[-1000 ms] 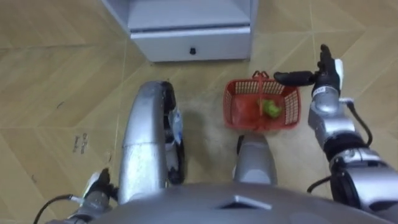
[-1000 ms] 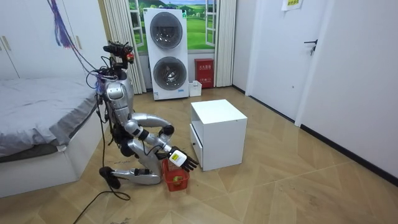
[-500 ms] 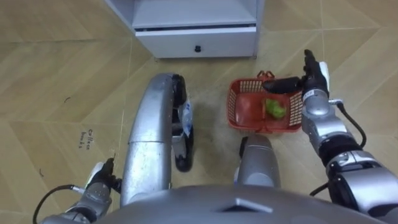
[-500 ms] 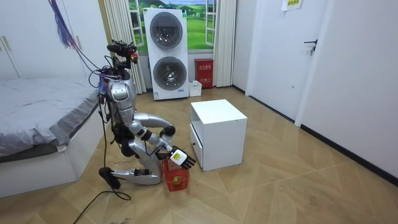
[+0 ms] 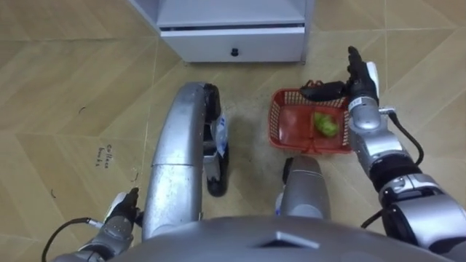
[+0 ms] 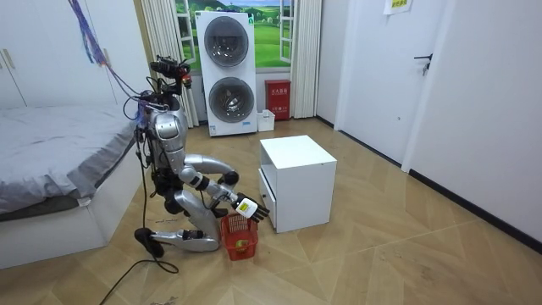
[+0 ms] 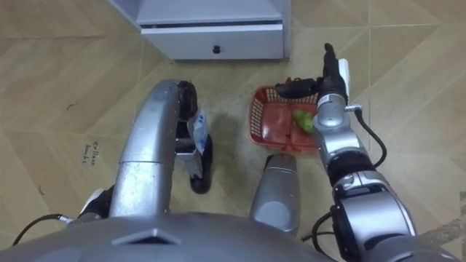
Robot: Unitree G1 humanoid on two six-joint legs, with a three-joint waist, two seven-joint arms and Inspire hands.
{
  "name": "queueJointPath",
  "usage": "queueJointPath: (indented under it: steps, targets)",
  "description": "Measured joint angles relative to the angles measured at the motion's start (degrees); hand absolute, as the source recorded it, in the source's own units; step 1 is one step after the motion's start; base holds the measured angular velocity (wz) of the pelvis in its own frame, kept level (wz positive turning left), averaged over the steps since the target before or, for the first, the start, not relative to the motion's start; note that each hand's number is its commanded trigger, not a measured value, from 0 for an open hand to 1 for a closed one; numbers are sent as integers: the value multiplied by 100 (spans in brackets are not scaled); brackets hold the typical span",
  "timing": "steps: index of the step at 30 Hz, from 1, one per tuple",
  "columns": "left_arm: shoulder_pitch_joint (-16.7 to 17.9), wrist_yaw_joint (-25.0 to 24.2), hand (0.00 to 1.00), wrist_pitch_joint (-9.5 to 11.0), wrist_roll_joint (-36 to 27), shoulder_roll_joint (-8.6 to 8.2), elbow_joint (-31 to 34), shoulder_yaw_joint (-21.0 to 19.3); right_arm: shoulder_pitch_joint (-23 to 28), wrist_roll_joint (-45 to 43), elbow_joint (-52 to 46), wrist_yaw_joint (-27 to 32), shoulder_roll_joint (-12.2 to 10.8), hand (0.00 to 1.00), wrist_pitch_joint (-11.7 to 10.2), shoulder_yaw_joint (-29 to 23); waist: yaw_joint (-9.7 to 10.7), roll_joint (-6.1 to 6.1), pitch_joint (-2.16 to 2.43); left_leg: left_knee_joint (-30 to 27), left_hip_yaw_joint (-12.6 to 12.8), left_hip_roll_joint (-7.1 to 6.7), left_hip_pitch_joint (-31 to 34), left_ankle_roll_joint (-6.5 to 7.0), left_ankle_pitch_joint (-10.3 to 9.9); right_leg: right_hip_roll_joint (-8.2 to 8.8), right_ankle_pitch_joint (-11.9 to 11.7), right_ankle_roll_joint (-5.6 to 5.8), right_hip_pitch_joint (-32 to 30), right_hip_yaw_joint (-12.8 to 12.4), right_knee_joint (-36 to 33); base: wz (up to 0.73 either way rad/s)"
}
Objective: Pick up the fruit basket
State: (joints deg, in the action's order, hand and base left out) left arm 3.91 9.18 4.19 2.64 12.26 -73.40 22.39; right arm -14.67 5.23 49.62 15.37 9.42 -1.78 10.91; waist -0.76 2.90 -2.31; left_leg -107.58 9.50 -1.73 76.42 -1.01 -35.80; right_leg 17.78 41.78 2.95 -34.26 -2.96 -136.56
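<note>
fruit basket (image 5: 277, 120) partly behind right hand (image 5: 360, 81)

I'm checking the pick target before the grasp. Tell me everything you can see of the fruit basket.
The fruit basket is a red rectangular tub of plastic-looking lattice, standing upright on the wooden floor before the white cabinet. A green fruit lies inside, toward its right side. A handle rises at its far rim. The open right hand reaches over that rim; whether it touches cannot be told.
</note>
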Motion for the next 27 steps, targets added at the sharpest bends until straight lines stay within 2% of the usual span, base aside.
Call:
queueJointPath:
  steps: [7, 11, 27]
  targets:
    - [-9, 19, 0, 0, -142, -2, 23, 312, 26, 210, 225, -55, 2, 0, -9, 315, 14, -124, -8, 33, 11, 6, 15, -60, 31, 14, 1, -1, -13, 39, -16, 2]
    - [-14, 19, 0, -7, -206, -2, 31, 388, 127, 231, 433, -56, 13, 0, -1, 352, 17, -203, 22, 34, 7, 9, 94, -73, 37, 13, 1, -1, -81, 64, -19, 4]
    - [-139, -91, 0, -11, -486, -15, 46, 473, 172, 585, 821, -241, 14, 0, 60, 370, -96, -213, 16, 30, -23, 17, 114, -75, 38, -22, 1, -1, -98, 74, -13, 0]
